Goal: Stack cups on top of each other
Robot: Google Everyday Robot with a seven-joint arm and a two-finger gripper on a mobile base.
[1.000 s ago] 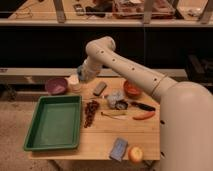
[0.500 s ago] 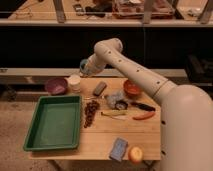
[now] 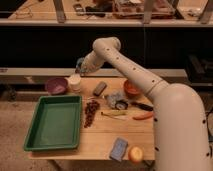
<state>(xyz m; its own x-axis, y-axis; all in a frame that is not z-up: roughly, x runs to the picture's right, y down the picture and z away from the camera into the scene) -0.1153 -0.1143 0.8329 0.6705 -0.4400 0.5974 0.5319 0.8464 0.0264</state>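
Observation:
The cream-white cup (image 3: 74,81) stands upright at the table's back left, beside the purple bowl (image 3: 56,85). My gripper (image 3: 81,66) hangs above and just right of the cream cup, clear of the table. It is shut on the light blue cup (image 3: 79,62), of which only a small bluish part shows at the gripper's left side. The arm reaches in from the right and hides the rest of that cup.
An orange bowl (image 3: 131,88) sits at the back right. A green tray (image 3: 54,122) fills the left side. Grapes (image 3: 91,111), a grey block (image 3: 100,88), a banana (image 3: 115,113), a knife (image 3: 142,106), a blue sponge (image 3: 118,148) and an apple (image 3: 135,154) lie around.
My gripper has moved a little at the same height near the cream cup, carrying the blue cup, and now hangs above it. The cream cup has not moved.

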